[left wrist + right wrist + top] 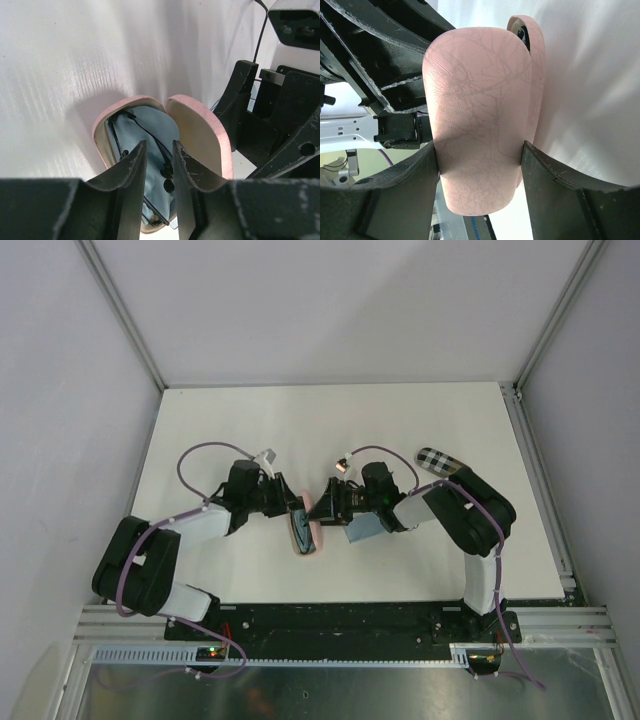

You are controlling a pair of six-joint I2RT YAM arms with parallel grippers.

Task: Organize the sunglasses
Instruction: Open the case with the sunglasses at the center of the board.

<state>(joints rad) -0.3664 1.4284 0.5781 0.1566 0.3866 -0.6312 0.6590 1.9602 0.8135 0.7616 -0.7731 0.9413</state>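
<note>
At table centre, from above: pink case [305,525] lying open between left gripper [292,502] and right gripper [328,505]; checkered case [437,462] well apart, far right. Second pair nowhere in sight.

Down the left wrist: sunglasses [131,116] already inside, thin dark frame on pale blue, within a smooth beige oval shell. Fingers [132,170] narrowly parted just above; cannot tell whether pinching the frame.

From the right wrist: clamps the lid [477,115], grained pink leatherette, rounded, between both fingers.

Looks roughly halfway: closing left, then the other pair.
</note>
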